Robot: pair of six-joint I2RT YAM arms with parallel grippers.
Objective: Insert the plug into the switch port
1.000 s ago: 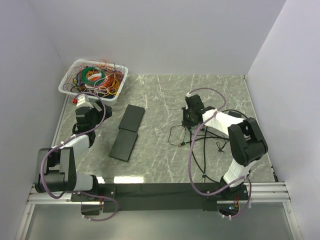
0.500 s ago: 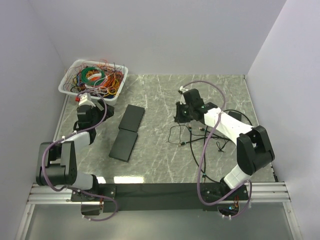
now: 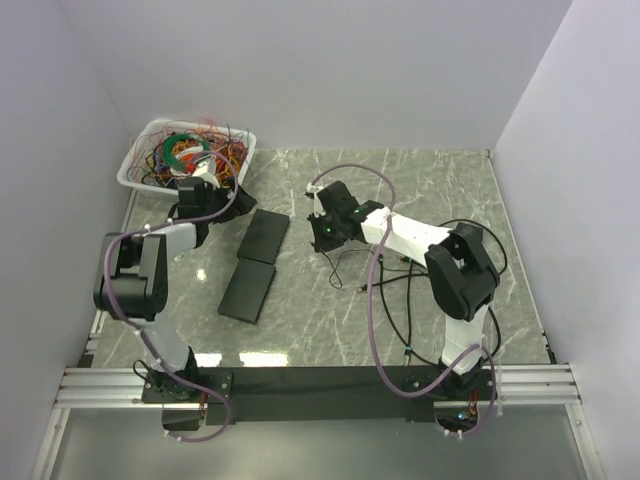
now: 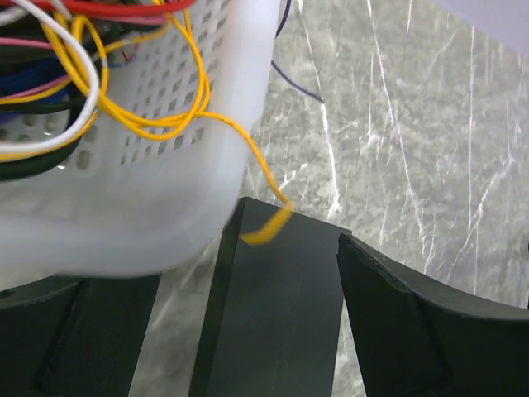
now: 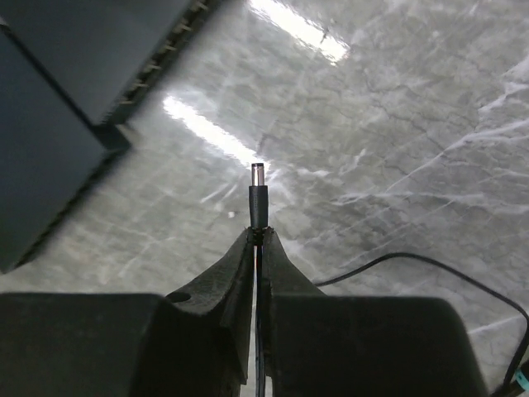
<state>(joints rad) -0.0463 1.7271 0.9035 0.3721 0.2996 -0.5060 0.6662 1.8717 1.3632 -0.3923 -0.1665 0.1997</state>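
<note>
Now we hold the plug [image 5: 259, 192] pinched in our right gripper [image 5: 258, 241] near the switch [image 5: 91, 41]; next, line it up and push in; left gripper [image 4: 240, 331] spread.

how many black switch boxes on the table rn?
2. One flat black rectangular switch box lies farther back, beside the white perforated plastic basket. The other switch box lies right in front of it, toward the arm bases. No others show; none seem hidden.

The table [image 3: 330, 320] is grey marble with white veins. At ten o'clock, a white perforated basket [image 4: 182, 157] holds yellow, red, green and orange wires [image 3: 185, 152]. The switches [image 3: 263, 237] are black; the plug [image 5: 259, 198] is black, silver-tipped.
</note>
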